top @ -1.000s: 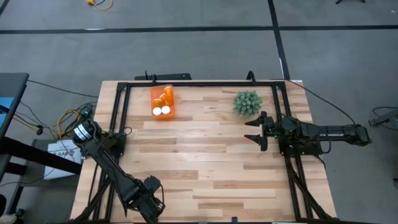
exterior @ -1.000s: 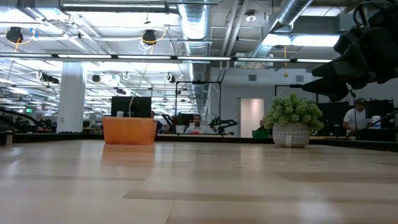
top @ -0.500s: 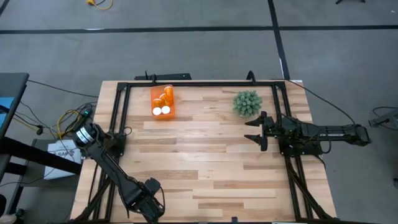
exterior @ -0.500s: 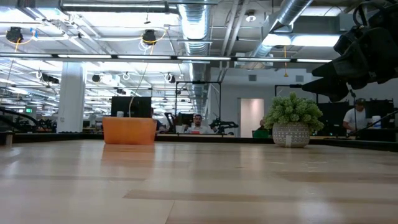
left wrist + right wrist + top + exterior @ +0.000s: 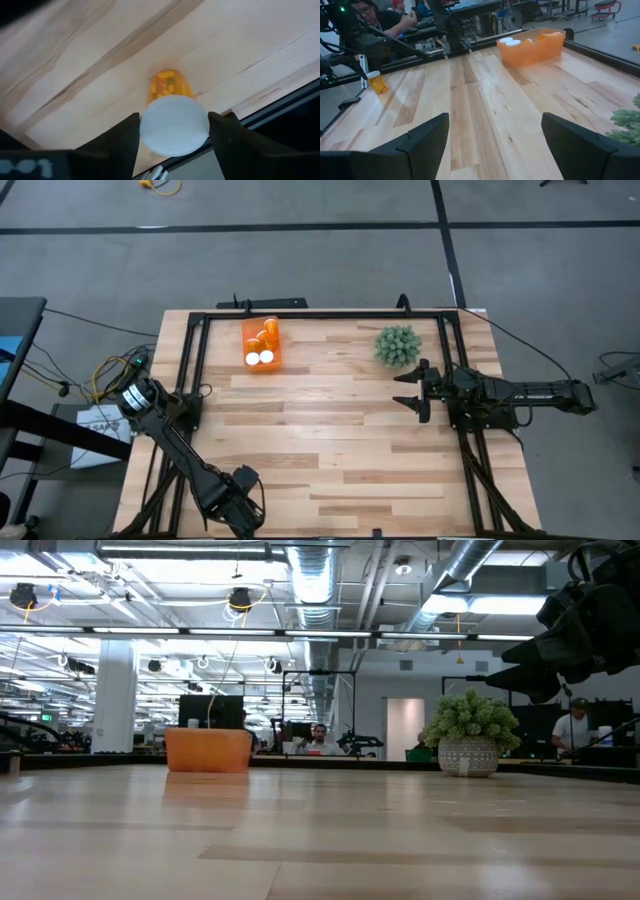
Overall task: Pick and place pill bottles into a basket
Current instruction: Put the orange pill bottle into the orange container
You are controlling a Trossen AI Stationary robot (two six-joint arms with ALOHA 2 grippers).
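One pill bottle [image 5: 172,100], orange with a white cap, stands near the table's near left edge, and my left gripper [image 5: 174,142] is shut on it from above. In the high view my left gripper [image 5: 242,500] hides it. It also shows far off in the right wrist view [image 5: 378,82]. The orange basket [image 5: 262,343] at the far left holds several bottles. My right gripper [image 5: 408,390] hangs open and empty over the table's right side, beside the plant. My left gripper pinches the bottle's white cap [image 5: 150,130] between its two fingers, one on each side of the rim. The fingers point down from above. The bottle is upright below them, and its base seems to rest on the table [image 5: 380,92].
A green spiky plant [image 5: 397,345] in a pot stands at the far right, just beyond my right gripper. A black frame [image 5: 190,360] runs along the table's left, far and right edges. The middle of the wooden table [image 5: 330,430] is bare. People sit beyond the far edge.
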